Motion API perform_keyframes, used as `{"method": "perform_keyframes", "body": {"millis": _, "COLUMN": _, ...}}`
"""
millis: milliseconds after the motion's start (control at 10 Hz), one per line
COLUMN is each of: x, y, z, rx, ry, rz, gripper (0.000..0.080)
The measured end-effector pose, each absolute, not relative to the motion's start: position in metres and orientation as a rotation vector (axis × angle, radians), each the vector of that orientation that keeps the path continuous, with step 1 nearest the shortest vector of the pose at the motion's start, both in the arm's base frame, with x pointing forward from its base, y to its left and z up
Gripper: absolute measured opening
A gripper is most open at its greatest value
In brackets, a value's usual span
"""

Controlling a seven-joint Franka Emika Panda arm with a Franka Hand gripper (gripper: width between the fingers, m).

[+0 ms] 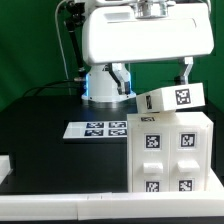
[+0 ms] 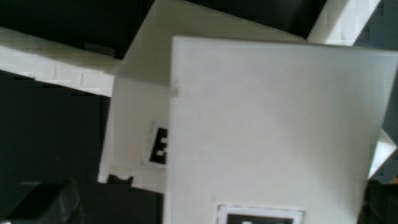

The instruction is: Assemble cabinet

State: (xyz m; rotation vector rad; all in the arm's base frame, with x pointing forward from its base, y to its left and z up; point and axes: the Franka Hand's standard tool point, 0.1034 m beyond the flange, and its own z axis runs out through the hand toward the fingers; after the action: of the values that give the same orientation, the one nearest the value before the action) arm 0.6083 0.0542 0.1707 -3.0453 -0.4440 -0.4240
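Note:
The cabinet [image 1: 170, 155], a large white box with several square tags on its front, stands on the black table at the exterior view's right. A smaller white panel [image 1: 172, 98] with two tags lies tilted on its top edge. My gripper [image 1: 152, 76] is down around that panel, open, its two fingers spread wide to either side and holding nothing. In the wrist view the white panel [image 2: 267, 120] fills most of the picture, with a tag [image 2: 258, 213] near the edge and a second tag [image 2: 157, 145] on a white face behind it.
The marker board [image 1: 97, 128] lies flat on the table to the exterior view's left of the cabinet. The arm's base [image 1: 105, 90] stands behind it. A white ledge [image 1: 60, 205] runs along the table's front, and a white block [image 1: 5, 165] sits at the left edge.

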Motion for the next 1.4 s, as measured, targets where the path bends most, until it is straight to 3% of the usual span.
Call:
{"method": "perform_keyframes", "body": {"millis": 700, "x": 0.627, "y": 0.065, "z": 0.158, "rx": -3.036, "ry": -0.464, "rz": -0.311, "gripper": 0.0797}}
{"method": "perform_keyframes", "body": {"millis": 800, "x": 0.628, "y": 0.065, "z": 0.16, "rx": -3.035, "ry": -0.467, "rz": -0.291, "gripper": 0.0769}}
{"method": "perform_keyframes", "body": {"millis": 900, "x": 0.627, "y": 0.065, "z": 0.158, "rx": -3.036, "ry": -0.467, "rz": -0.278, "gripper": 0.0635}}
{"method": "perform_keyframes", "body": {"millis": 1000, "x": 0.625, "y": 0.066, "z": 0.157, "rx": -3.035, "ry": -0.471, "rz": -0.266, "gripper": 0.0635}}
{"method": "perform_keyframes", "body": {"millis": 1100, "x": 0.625, "y": 0.067, "z": 0.157, "rx": -3.035, "ry": -0.472, "rz": -0.267, "gripper": 0.0554}}
{"method": "perform_keyframes", "body": {"millis": 1400, "x": 0.625, "y": 0.067, "z": 0.157, "rx": -3.036, "ry": -0.45, "rz": -0.266, "gripper": 0.0554}}
